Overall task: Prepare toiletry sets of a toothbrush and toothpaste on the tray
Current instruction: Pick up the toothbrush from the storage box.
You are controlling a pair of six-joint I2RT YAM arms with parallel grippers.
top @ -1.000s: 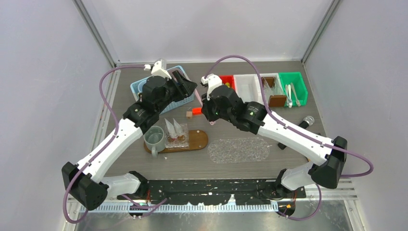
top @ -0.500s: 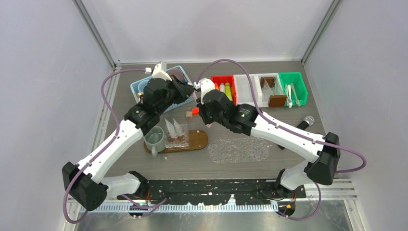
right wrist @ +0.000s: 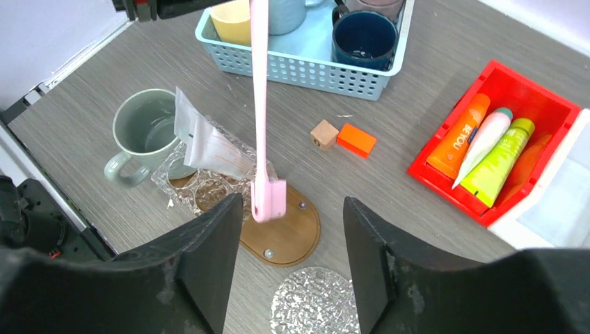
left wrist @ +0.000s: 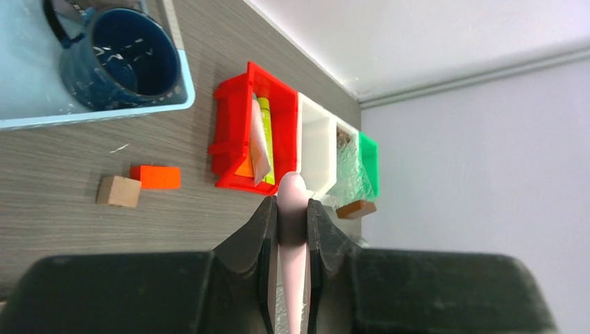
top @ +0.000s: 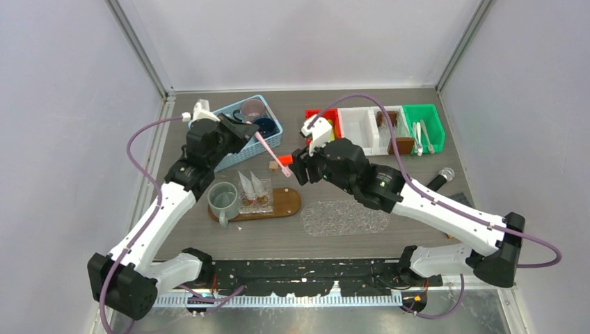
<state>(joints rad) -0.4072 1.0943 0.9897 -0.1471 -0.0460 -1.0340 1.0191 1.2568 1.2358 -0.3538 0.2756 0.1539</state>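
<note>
The tray [top: 286,202], toward the near-left of the worktop [top: 348,240], carries the grey-green mug [top: 224,198] and two toothpaste tubes [right wrist: 209,146] standing in a glass holder [right wrist: 209,189]. Half a second ago both arms crowded over the basket [top: 273,132]. Now the left arm has drawn back toward the left edge, and the pink toothbrush [top: 271,149] slants from the left claw [left wrist: 292,205] to the right claw [right wrist: 292,200].

The left wrist view shows the left claw's fingers pinching the handle. Only the right wrist view shows the right claw spread wide, the brush head between its fingers and touching neither.

The basket at the far-left corner holds a navy mug [left wrist: 118,59]. Tubes [right wrist: 487,142] lie in the red bin [right wrist: 556,111] at the far edge.
</note>
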